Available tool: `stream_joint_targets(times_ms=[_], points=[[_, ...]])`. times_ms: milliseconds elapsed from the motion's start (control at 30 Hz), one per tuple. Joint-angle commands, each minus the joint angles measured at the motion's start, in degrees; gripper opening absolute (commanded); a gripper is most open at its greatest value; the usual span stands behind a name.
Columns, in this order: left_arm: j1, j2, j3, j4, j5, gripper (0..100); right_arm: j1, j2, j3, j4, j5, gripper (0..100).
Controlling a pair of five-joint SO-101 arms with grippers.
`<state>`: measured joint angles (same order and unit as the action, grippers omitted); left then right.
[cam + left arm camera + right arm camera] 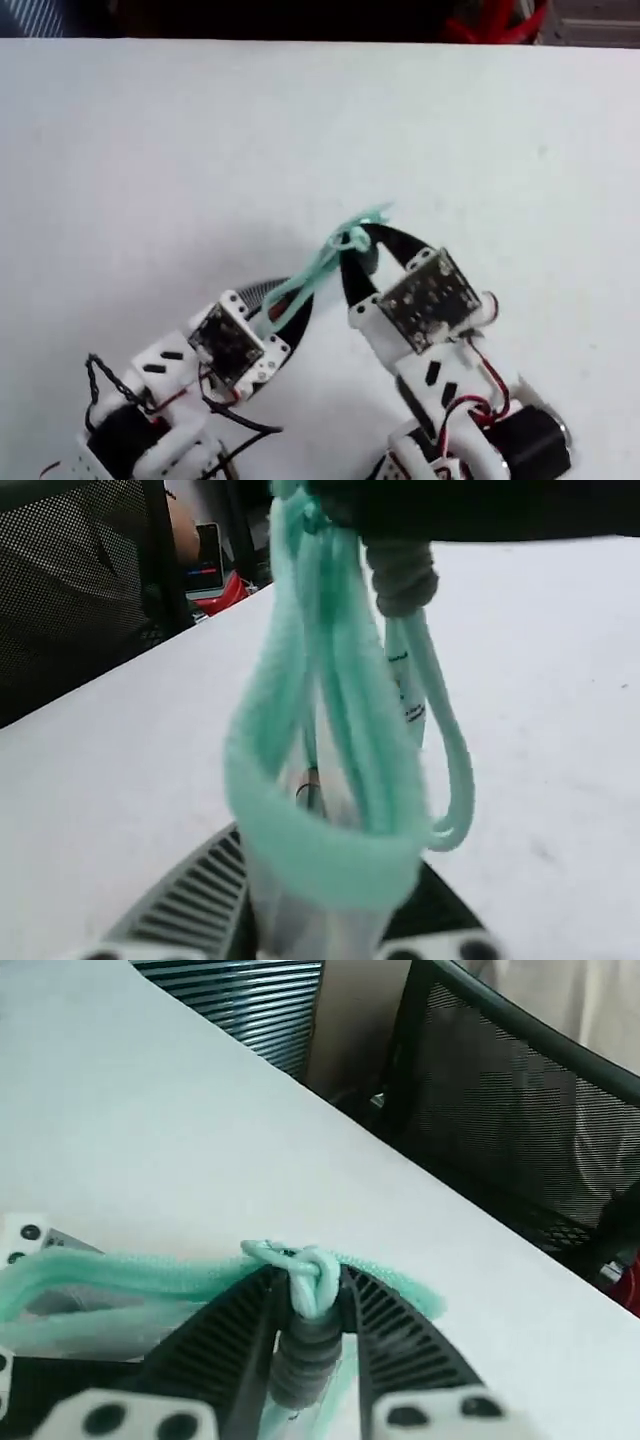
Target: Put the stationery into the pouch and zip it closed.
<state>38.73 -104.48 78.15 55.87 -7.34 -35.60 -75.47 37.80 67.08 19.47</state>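
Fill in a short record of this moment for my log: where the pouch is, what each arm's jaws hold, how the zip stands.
pouch: mint green, held between the two arms over the white table
left jaws: shut on one end of the pouch
right jaws: shut on the grey zip pull
cord: green, knotted at the zip pull
zip: mouth looks open near the left jaws

Open table (pixel 300 120) all round; pouch (pixel 310 275) bridges left gripper (pixel 288 302) and right gripper (pixel 365 245)

Pouch (pixel 330 865) blurred, contents indiscernible, end cut off at edge; label print (pixel 408 695) too small to read.
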Motion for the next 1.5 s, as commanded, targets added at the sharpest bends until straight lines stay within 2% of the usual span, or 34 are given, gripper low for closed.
stream_joint_targets(times_ms=[0, 167, 433, 567, 733, 1033, 1200, 1233, 1467], points=[[2.24, 0.57, -0.26, -1.05, -0.44, 2, -6.55, 4.0, -2.37, 2.07, -2.46, 1.8], [2.24, 0.57, -0.26, -1.05, -0.53, 2, -13.76, 7.34, -6.42, 7.87, -2.55, 1.8], [2.15, 0.57, -0.26, -1.05, -0.53, 2, -20.97, 10.86, -12.22, 14.46, -2.2, 1.8], [2.15, 0.57, -0.26, -0.97, -0.53, 2, -26.59, 11.91, -16.0, 19.82, 1.14, 1.8], [2.15, 0.57, -0.26, -1.05, -0.53, 2, -31.08, 14.11, -24.09, 27.21, 1.67, 1.8], [2.15, 0.57, -0.26, -0.88, -0.53, 2, -30.73, 17.63, -27.52, 28.7, 4.84, 3.9], [2.15, 0.57, -0.26, -0.88, -0.53, 2, -26.68, 12.97, -27.16, 31.43, 5.45, 31.9], [2.15, 0.57, -0.26, -0.88, -0.53, 2, -26.59, 12.0, -26.81, 31.6, 6.33, 34.2], [2.15, 0.57, -0.26, -0.79, -0.53, 2, -25.89, 9.19, -24.88, 31.78, 9.49, 31.2]])
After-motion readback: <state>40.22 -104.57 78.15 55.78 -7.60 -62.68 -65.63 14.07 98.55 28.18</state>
